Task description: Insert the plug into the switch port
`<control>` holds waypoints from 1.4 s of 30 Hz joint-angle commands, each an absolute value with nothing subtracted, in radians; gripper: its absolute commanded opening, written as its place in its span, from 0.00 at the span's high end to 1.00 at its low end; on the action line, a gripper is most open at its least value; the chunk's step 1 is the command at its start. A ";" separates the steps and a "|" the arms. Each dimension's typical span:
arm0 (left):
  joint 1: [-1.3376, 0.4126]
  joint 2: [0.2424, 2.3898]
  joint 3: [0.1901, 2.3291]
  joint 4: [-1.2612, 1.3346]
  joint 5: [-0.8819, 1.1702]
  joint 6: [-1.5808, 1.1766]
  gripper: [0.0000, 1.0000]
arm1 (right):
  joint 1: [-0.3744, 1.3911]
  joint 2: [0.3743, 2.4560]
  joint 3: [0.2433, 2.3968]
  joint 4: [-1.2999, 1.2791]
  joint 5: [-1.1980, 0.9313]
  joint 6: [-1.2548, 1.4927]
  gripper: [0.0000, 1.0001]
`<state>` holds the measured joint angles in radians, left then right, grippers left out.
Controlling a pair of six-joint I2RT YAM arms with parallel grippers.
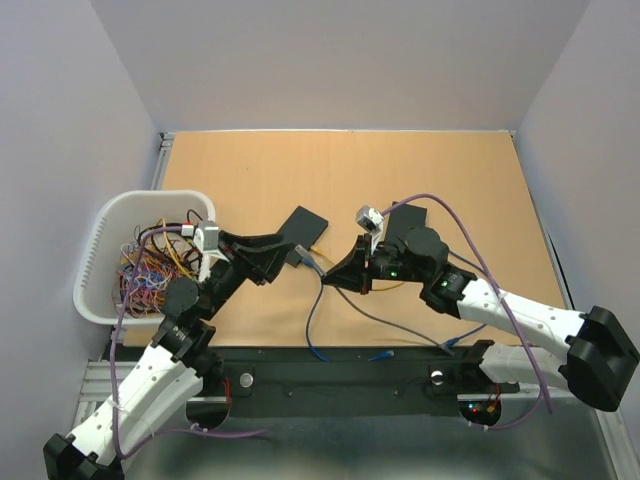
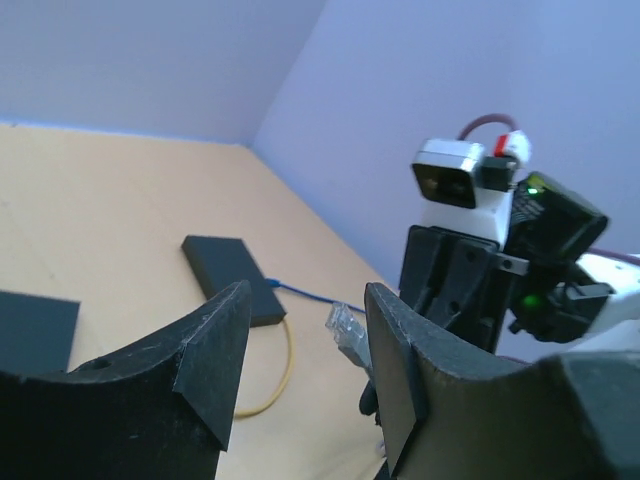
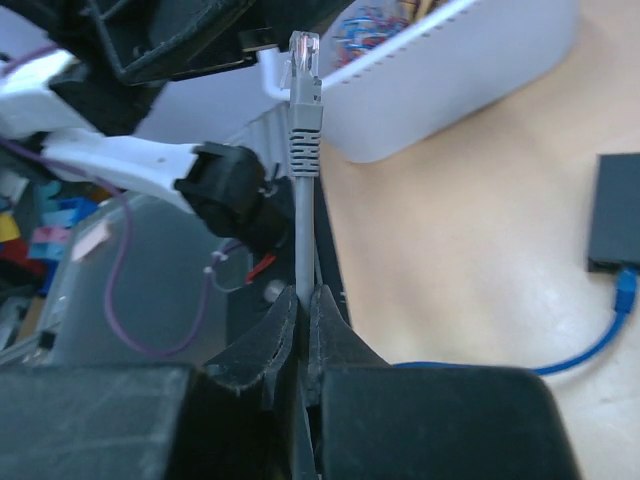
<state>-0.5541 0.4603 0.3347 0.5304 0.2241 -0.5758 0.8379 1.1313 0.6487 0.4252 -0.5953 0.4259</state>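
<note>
Wooden desk (image 1: 480, 180), white basket (image 1: 105, 235) of loose wires at frame left. Two black switches: one (image 1: 303, 228) at centre, another (image 1: 405, 215) just right, partly hidden by the right arm. Both arms meet mid-frame. Left claw (image 2: 305, 305) is spread and holds nothing. Right claw (image 3: 303, 300) is pressed together, pinching the grey cable (image 3: 302, 220) well below its boot. The plug (image 3: 303, 52) is in the air, its long axis slanting off from the right claw's line, tip aimed at the left claw. In the left wrist view it sits between the spread fingers. The centre switch lies just above the left claw, so that arm is nearer. Port faces not visible.
</note>
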 commanded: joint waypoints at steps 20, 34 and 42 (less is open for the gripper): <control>-0.548 0.506 0.268 0.816 0.391 -0.692 0.46 | 0.838 1.161 0.664 0.635 -0.756 0.528 0.99; -0.548 0.517 0.267 0.834 0.423 -0.695 0.71 | 0.838 1.192 0.693 0.646 -0.755 0.525 1.00; -0.548 0.526 0.285 0.790 0.413 -0.693 1.00 | 0.836 1.186 0.693 0.628 -0.671 0.520 0.69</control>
<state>-0.5541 0.5224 0.2714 0.7792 0.4141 -0.7078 0.8375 1.2003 0.6479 0.5766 -0.7269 0.5251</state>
